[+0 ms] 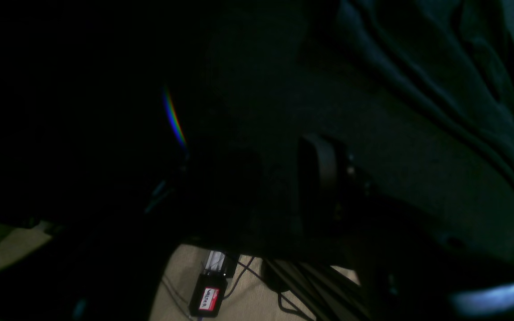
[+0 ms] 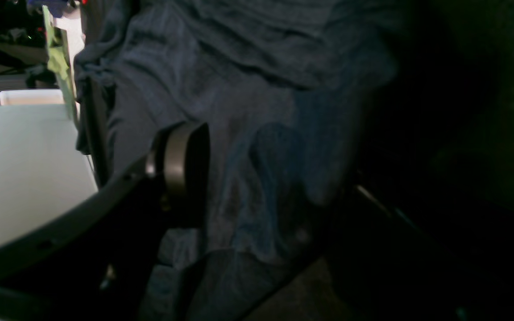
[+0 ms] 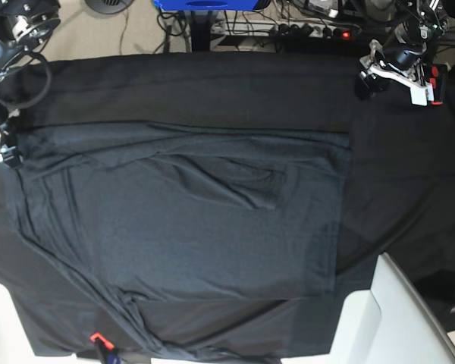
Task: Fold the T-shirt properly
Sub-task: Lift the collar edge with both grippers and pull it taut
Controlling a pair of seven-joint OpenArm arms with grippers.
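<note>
The T-shirt (image 3: 189, 227), slate blue-grey, lies spread flat on the black tablecloth (image 3: 409, 167), with a creased fold across its upper middle. My right gripper (image 3: 4, 152) is at the shirt's left edge. In the right wrist view it (image 2: 279, 178) stands open over wrinkled T-shirt (image 2: 248, 67) fabric; one finger pad (image 2: 185, 174) shows and the other is lost in shadow. My left gripper (image 3: 364, 83) hovers at the far right over bare tablecloth, apart from the shirt. It (image 1: 248, 178) looks open, with one pad (image 1: 324, 169) visible and the T-shirt (image 1: 440, 67) beyond.
White table parts (image 3: 409, 318) stick out beyond the cloth at the near right, and a white surface (image 2: 25, 169) lies beside the right gripper. Cables and a power strip (image 3: 311, 30) run along the far edge. A small red-labelled box (image 1: 208, 298) sits on the floor.
</note>
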